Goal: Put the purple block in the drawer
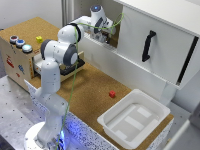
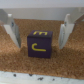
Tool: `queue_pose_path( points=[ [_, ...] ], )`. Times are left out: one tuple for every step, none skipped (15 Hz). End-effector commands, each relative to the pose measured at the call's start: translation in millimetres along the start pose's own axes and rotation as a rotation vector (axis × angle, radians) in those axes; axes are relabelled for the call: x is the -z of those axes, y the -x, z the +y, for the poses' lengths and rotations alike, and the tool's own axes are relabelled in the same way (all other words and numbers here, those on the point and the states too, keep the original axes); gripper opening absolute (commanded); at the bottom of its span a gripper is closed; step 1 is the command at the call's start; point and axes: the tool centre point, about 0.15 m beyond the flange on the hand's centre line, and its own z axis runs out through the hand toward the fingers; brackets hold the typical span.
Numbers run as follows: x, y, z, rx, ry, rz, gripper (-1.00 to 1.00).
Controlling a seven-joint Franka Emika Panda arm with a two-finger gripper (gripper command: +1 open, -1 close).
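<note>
Nearest the onlooker, a white plastic tub (image 1: 131, 119) sits on the cork table (image 1: 92, 92), with a small red block (image 1: 112, 93) just beside it. Left of the tub, the Panda arm (image 1: 55, 75) rises from its base and reaches away toward the white cabinet (image 1: 155, 37), whose door hangs open. Behind the arm, on the side away from the tub, the drawer (image 1: 40, 67) of the low wooden box stands pulled out, apparently ready to receive its load. A yellow block (image 1: 39, 38) rests on the box. Farthest from the tub, inside the cabinet, the gripper (image 2: 37, 31) hangs with its jaws spread, one finger either side of the purple block (image 2: 39, 44) and not yet touching it. The straddle looks like the set-up for a pinch. The block sits flat on cork.
</note>
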Motion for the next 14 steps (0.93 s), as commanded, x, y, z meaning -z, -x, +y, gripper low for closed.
queue_pose_path(
  points=[
    [-8,-4,-9,-0.01,0.132,-0.069,-1.0],
    [-5,-3,-9,-0.017,0.13,-0.06,-1.0],
    [5,0,-10,-0.029,0.12,-0.037,-1.0],
    [16,3,-12,-0.039,0.106,-0.01,-1.0],
    [26,8,-15,-0.032,0.113,0.01,-1.0],
    [35,17,-18,-0.03,0.116,0.028,-1.0],
    [44,27,-19,-0.042,0.108,0.041,-1.0],
    [55,40,-20,-0.066,0.091,0.056,-1.0],
    [64,50,-21,-0.076,0.076,0.063,-1.0],
    [78,67,-26,-0.078,0.06,0.075,-1.0],
    [89,80,-30,-0.073,0.052,0.082,-1.0],
    [98,89,-32,-0.075,0.048,0.088,-1.0],
    [108,101,-34,-0.081,0.035,0.095,-1.0],
    [118,111,-37,-0.087,0.031,0.1,-1.0]
  ],
)
